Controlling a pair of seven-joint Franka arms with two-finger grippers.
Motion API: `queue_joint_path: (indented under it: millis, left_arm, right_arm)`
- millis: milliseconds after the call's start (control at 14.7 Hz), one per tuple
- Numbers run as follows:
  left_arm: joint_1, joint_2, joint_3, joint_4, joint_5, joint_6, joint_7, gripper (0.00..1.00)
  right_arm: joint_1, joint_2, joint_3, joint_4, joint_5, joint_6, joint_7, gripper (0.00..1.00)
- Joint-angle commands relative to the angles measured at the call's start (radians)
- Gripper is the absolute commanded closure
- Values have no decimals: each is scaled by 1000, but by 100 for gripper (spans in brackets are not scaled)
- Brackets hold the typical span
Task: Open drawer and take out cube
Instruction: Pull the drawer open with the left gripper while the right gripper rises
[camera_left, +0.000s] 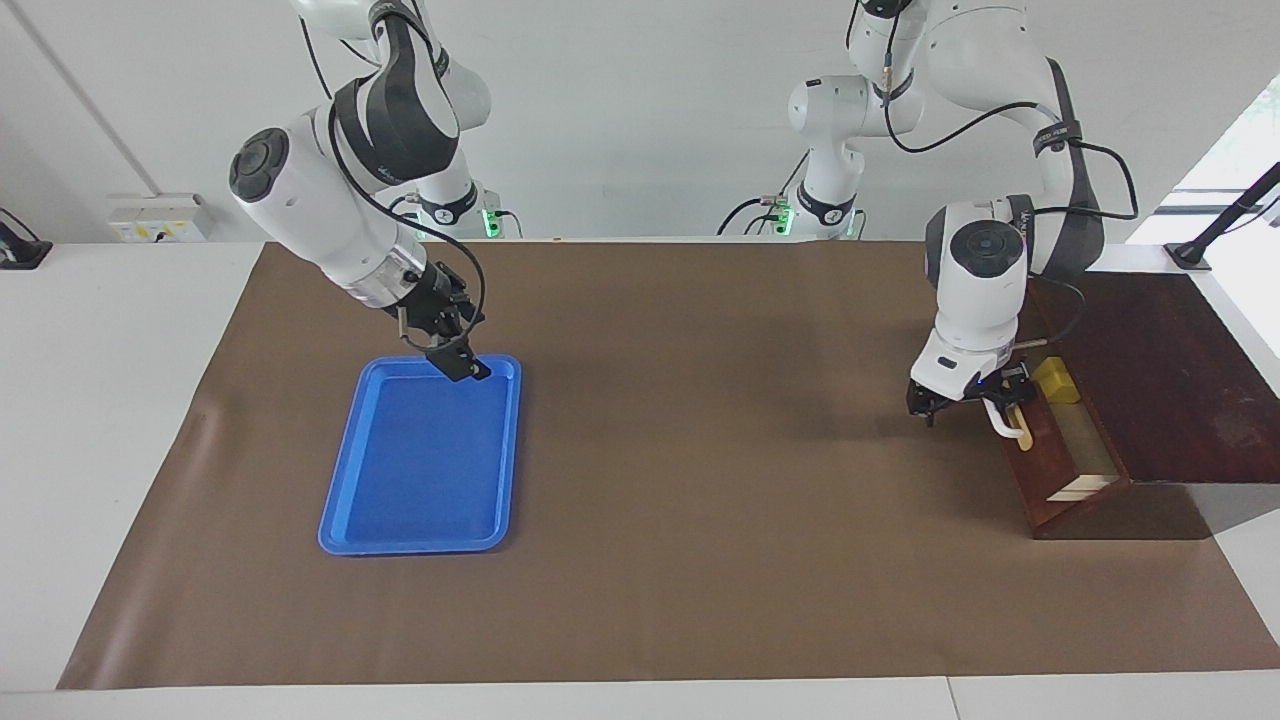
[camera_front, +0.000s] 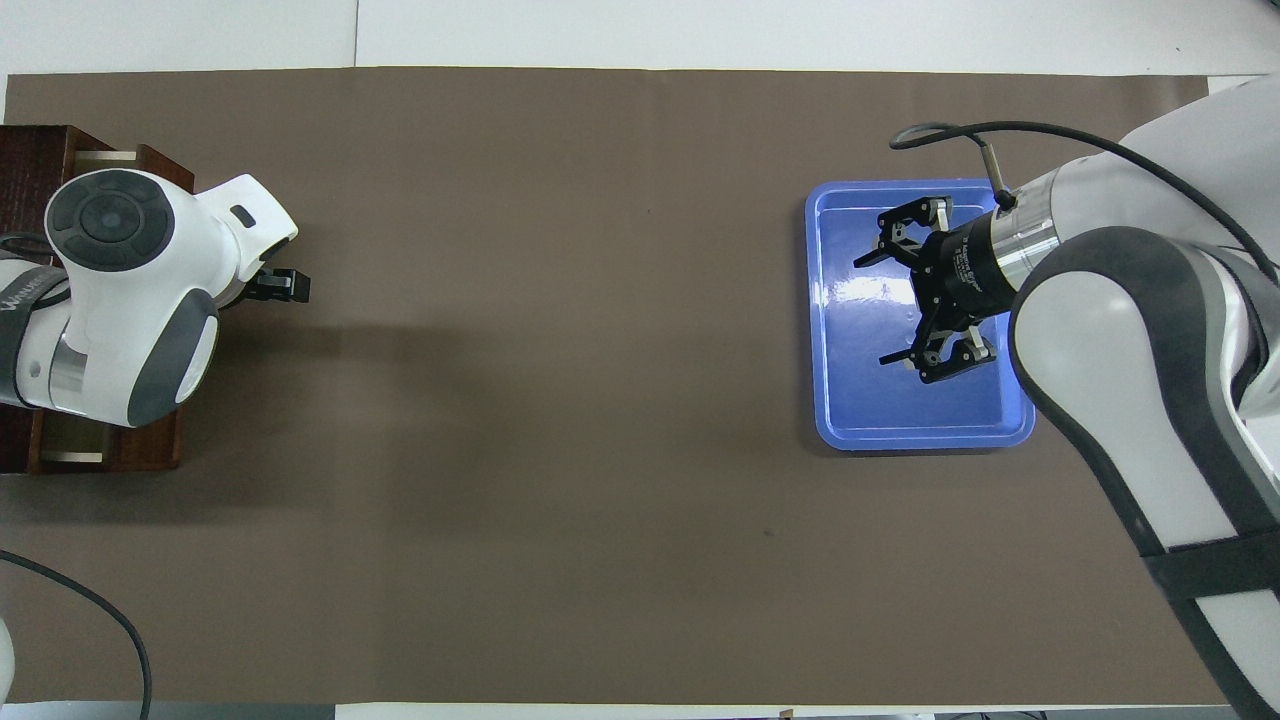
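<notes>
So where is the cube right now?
In the facing view the cube sits inside the opened drawer at the left arm's end of the table, at the drawer's end nearer the robots, beside the left gripper at the handle.

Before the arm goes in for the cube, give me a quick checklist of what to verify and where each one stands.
1. Drawer pulled out of its box: ok, the pale interior shows.
2. Cube visible in the drawer: ok, at the end nearer the robots.
3. Left end effector off the handle: not ok, it sits right at the handle; grip cannot tell.
4. Way down to the cube free: not ok, the left arm hangs over the drawer.
5. Right end effector empty and open: ok, over the tray.
6. Tray free to take the cube: ok, nothing lies in it.
</notes>
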Motion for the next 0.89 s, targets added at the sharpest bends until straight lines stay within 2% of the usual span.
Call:
queue_joint_path:
  millis: [0, 136, 818]
  left_arm:
    - [-61, 12, 4, 28, -73, -22, -59, 0]
    - [-78, 12, 4, 29, -94, -25, -81, 0]
    - [-126, 12, 2, 31, -154, -28, -131, 0]
  right_arm:
    - [-10, -29, 2, -53, 17, 11, -59, 0]
    - [-1, -44, 2, -91, 19, 24, -154, 0]
    - [34, -69, 2, -169, 71, 188, -147, 0]
